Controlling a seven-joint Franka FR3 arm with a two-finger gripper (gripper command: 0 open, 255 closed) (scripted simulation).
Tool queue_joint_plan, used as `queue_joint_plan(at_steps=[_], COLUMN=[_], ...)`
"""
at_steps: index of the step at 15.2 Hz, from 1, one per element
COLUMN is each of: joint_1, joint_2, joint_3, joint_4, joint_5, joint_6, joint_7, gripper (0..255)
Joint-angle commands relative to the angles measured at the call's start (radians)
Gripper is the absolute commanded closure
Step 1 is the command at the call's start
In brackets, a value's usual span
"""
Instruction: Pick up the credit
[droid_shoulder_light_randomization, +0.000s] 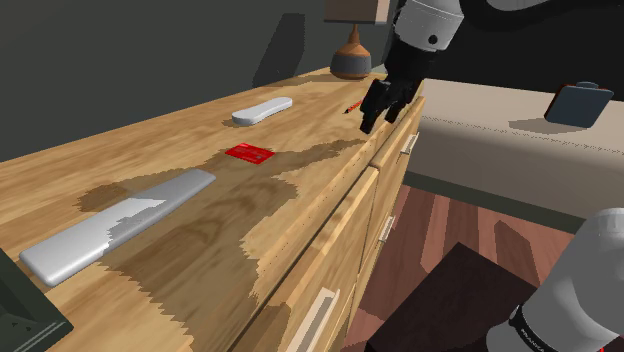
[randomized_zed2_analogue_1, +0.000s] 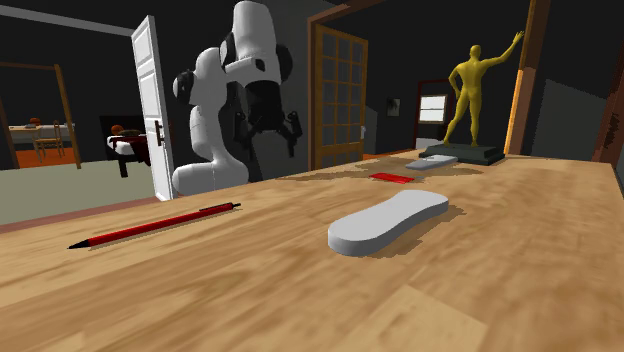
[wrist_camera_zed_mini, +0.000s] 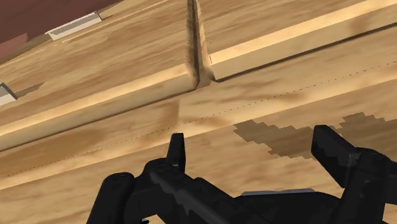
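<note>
A small red card (droid_shoulder_light_randomization: 250, 153) lies flat on the wooden dresser top (droid_shoulder_light_randomization: 215, 270); in the second exterior view the card (randomized_zed2_analogue_1: 390, 177) sits far back on the wood. My black gripper (droid_shoulder_light_randomization: 376, 114) hangs over the dresser's front edge, well off to the shoulder view's right of the card and farther back. In the wrist view the gripper (wrist_camera_zed_mini: 253, 145) is open, its fingers (wrist_camera_zed_mini: 176, 150) wide apart with nothing between them, above the dresser's edge and drawer fronts. Across the dresser the gripper (randomized_zed2_analogue_1: 268, 135) shows below the white arm.
A red pencil (droid_shoulder_light_randomization: 352, 105) lies close to the gripper. A white oblong remote (droid_shoulder_light_randomization: 262, 110) and a grey keyboard (droid_shoulder_light_randomization: 120, 222) flank the card. A lamp base (droid_shoulder_light_randomization: 352, 55) stands at the back, a yellow statue (randomized_zed2_analogue_1: 470, 95) at the far end. A bed (droid_shoulder_light_randomization: 500, 130) lies beside the dresser.
</note>
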Motion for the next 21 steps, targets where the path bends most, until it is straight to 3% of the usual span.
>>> queue_joint_plan(at_steps=[1, 12, 21], joint_1=[0.011, 0.036, 0.054], joint_2=[0.049, 0.322, 0.569], joint_3=[0.031, 0.180, 0.301], joint_4=[0.023, 0.193, 0.407], joint_5=[0.005, -0.056, -0.237], joint_6=[0.058, 0.316, 0.442], joint_7=[0.013, 0.074, 0.179], gripper=[0, 0, 0])
